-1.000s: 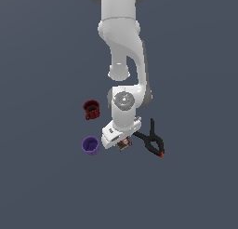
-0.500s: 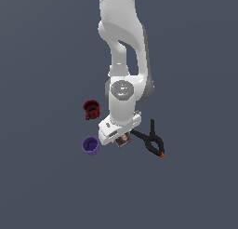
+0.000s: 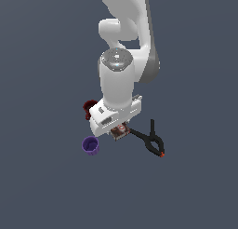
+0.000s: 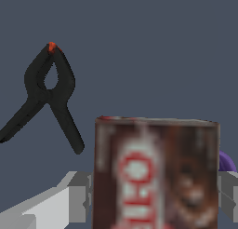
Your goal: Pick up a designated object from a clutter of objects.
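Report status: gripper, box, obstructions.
Gripper shut on the brown box, fingers on both its sides. Black spring clamp beside it, apart. Purple cup and dark red mug clear of the grasp.

Flat, even, shadowless render light; wrist view's close surfaces look blurred.

The brown box carries blurred red-and-white lettering, too smeared to read.

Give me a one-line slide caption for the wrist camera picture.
Wrist view: gripper fingers flank the brown box, black spring clamp lying on the surface beyond.
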Robot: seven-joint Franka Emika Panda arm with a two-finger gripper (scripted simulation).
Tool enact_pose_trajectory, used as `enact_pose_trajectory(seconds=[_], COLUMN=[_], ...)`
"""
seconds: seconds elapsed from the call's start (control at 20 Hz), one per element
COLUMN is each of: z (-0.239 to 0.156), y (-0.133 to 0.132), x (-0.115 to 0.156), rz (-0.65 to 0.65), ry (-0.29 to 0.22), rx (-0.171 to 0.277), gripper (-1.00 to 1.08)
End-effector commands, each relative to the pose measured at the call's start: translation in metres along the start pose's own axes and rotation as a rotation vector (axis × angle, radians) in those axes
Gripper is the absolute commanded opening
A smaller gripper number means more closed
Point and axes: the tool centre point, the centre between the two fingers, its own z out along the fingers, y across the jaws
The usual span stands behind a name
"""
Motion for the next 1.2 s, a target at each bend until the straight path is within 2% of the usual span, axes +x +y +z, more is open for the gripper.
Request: enact_pose_trajectory(seconds=[0.0, 0.65, 1.15], z=[-0.027, -0.154, -0.202], y=[0.004, 0.030, 0.042], x=[0.000, 0.005, 0.008], rz=[-0.001, -0.005, -0.005], ry=[-0.002, -0.008, -0.011], rx=[0.002, 0.009, 0.010], gripper=[-1.00, -1.00, -1.00])
